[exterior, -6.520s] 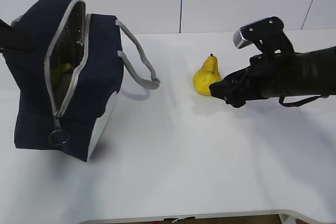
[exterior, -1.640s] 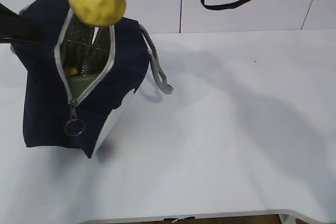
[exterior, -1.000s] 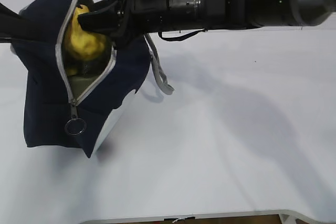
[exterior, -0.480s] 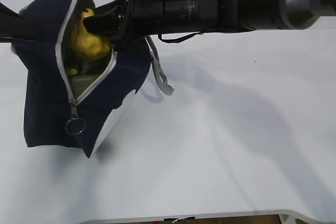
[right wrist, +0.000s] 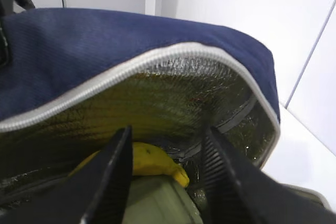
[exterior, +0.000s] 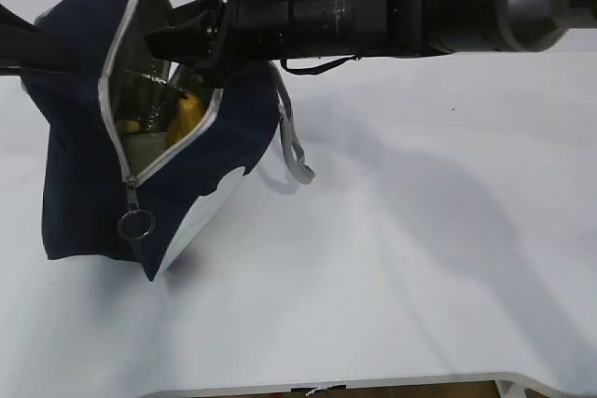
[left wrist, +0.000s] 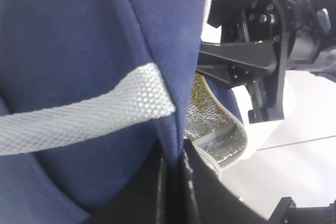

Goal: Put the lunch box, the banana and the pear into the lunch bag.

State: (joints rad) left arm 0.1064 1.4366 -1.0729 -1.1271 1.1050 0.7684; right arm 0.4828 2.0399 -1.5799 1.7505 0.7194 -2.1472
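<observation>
Jaws of the right gripper (right wrist: 165,174) stand apart and empty inside the lunch bag (exterior: 79,184) mouth at upper left, the pear (exterior: 184,118) dropped in beside the banana (right wrist: 152,162) and lunch box (right wrist: 157,203), while the left gripper (left wrist: 173,182) pinches the bag's edge to hold it open.

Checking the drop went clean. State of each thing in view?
lunch bag: unzipped, mouth open
pear: inside bag, free of the fingers
banana: inside bag
lunch box: inside bag, lid on
right gripper: open, empty, at bag mouth
left gripper: shut on bag fabric
</observation>
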